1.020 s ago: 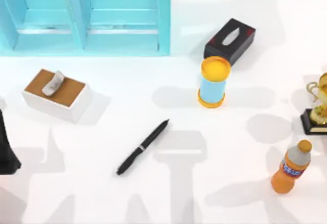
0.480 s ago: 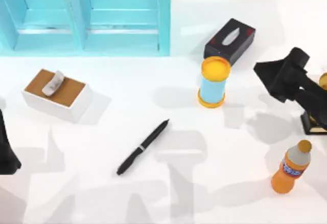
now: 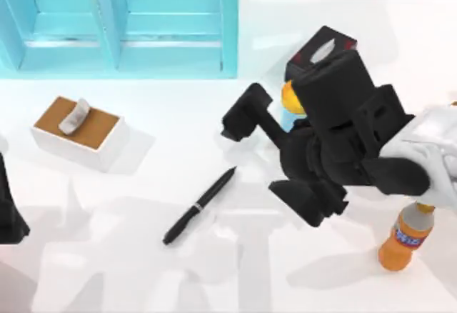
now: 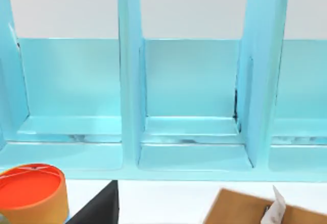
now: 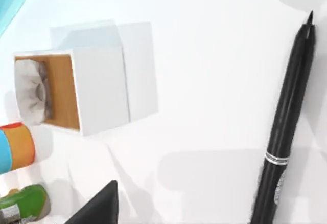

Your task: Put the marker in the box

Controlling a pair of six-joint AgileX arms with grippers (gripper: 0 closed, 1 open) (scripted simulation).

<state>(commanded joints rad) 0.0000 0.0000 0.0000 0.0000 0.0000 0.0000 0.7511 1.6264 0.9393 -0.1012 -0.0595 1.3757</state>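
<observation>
The right arm has swung in from the tabletop's right; its claw (image 3: 268,152), seemingly released, hangs beside the marker (image 3: 199,206), partly hiding the orange-capped canister (image 3: 288,98).

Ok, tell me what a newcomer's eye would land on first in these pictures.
The bulky black right arm, ending in the right gripper, reaches in from the table's right side and stands over the middle, covering part of the orange-capped blue cylinder. Just left of it the slim black marker with a silver band lies diagonally on the white table. The large translucent cyan box with dividers stands at the far left.
</observation>
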